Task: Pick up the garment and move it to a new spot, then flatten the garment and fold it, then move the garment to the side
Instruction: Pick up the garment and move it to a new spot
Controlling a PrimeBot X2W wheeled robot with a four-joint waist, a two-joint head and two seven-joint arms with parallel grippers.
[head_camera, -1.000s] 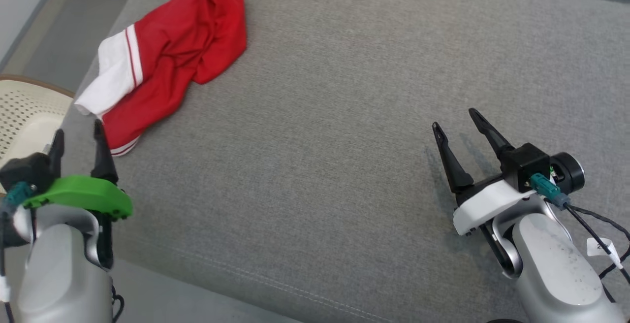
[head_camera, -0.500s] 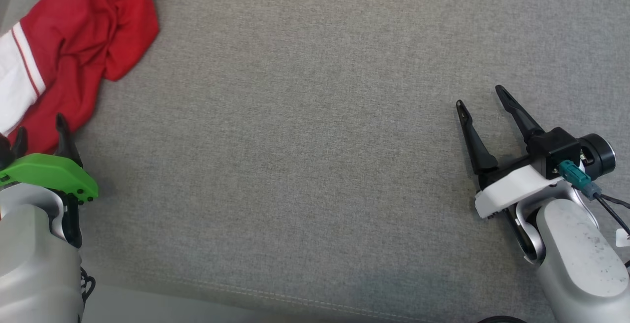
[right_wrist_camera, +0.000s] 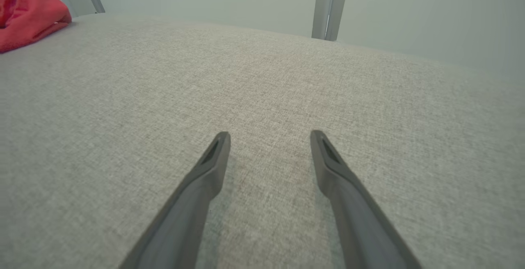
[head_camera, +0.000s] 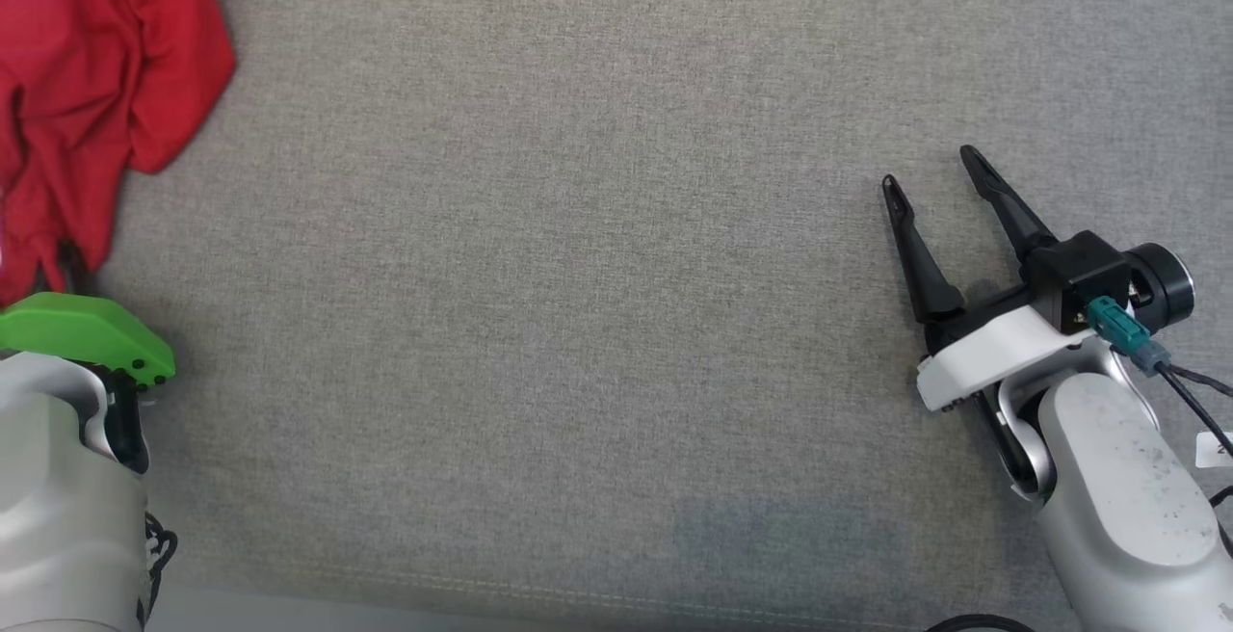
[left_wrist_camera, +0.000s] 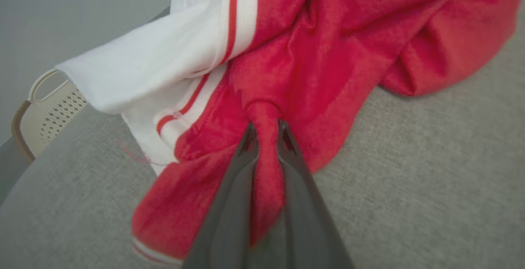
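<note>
One cream basket (left_wrist_camera: 45, 109) stands near the garment (left_wrist_camera: 328, 55) the left tool (left_wrist_camera: 265, 127) pinches

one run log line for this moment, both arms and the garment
stage: pickup | left gripper: jaws shut on fold of crumpled red garment | right gripper: jaws open, empty, above grey cushion

Head: high, facing down onto cushion (head_camera: 578, 276).
Left wrist: close on garment (left_wrist_camera: 328, 55).
Right wrist: low along cushion; garment shared, far.

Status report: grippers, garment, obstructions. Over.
Left gripper jaws shut on a fold of the red garment. Right gripper open, empty. Nothing in the way.
</note>
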